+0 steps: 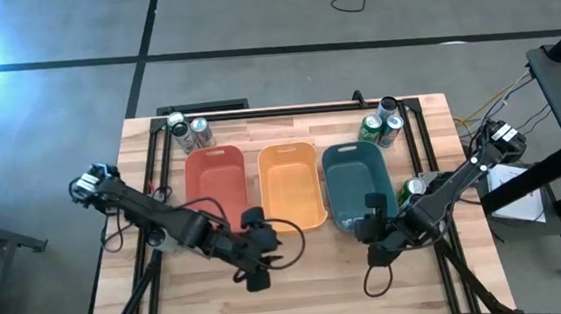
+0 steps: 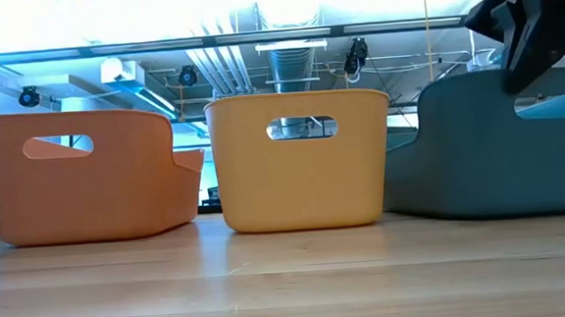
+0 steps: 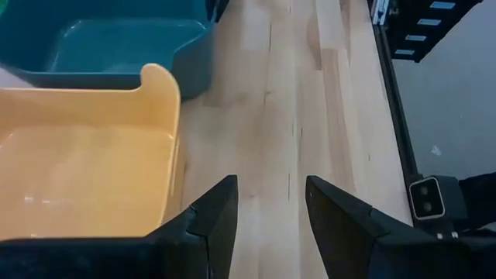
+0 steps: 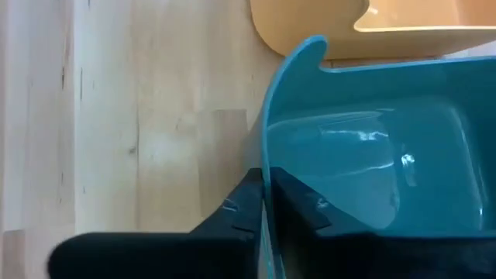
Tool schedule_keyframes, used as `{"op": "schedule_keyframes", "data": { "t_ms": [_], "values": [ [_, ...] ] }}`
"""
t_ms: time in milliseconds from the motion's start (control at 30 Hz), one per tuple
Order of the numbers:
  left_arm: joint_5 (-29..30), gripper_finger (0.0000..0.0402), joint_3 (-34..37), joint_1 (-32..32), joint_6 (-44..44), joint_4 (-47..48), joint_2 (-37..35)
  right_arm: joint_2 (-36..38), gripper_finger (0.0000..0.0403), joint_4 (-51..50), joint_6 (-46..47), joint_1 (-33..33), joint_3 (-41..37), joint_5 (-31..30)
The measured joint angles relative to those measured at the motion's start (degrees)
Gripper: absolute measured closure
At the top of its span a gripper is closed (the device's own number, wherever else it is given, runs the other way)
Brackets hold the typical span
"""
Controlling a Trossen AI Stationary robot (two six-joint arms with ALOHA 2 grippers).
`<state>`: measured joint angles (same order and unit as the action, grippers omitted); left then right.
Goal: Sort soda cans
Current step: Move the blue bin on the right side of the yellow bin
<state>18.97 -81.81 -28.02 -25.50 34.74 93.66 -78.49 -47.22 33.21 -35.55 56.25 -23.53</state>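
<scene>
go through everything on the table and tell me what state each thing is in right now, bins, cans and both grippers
red bin: upright, no cans visible inside.
orange bin: upright, empty.
teal bin: upright, empty; near wall pinched.
right gripper: shut on the teal bin's wall.
left gripper: open, holding nothing, beside the orange bin.
cans at far left: upright, unsorted.
green and silver-blue cans at far right: upright, unsorted.
green can by right arm: standing outside the bins.

Grey concrete floor (image 1: 279, 12) crossed by dark tape lines. Overhead, silver ducts (image 2: 292, 64) and bright ceiling glare.
</scene>
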Motion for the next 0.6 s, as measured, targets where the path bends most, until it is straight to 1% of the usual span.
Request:
{"op": "schedule_keyframes", "data": {
  "t_ms": [200, 333, 500, 600],
  "values": [
    [0.00, 0.0264, -4.98, 0.08, 3.18, -0.16, 4.64, 0.43, 0.0390, -0.05, -0.04, 0.13, 0.04, 0.20],
    [0.08, 0.0264, -7.58, 0.12, 4.42, 0.01, 6.14, 0.43, 0.0390, -0.50, -0.09, 0.15, 0.04, 0.16],
    [0.13, 0.0264, -7.82, 0.29, 4.11, 0.50, 6.65, 0.43, 0.0390, -0.84, -0.52, 0.47, -0.13, 0.07],
    [0.15, 0.0264, -6.76, 1.28, 1.28, 0.81, 6.60, 0.43, 0.0390, -0.97, -0.92, 0.46, -0.11, 0.02]
  ]
}}
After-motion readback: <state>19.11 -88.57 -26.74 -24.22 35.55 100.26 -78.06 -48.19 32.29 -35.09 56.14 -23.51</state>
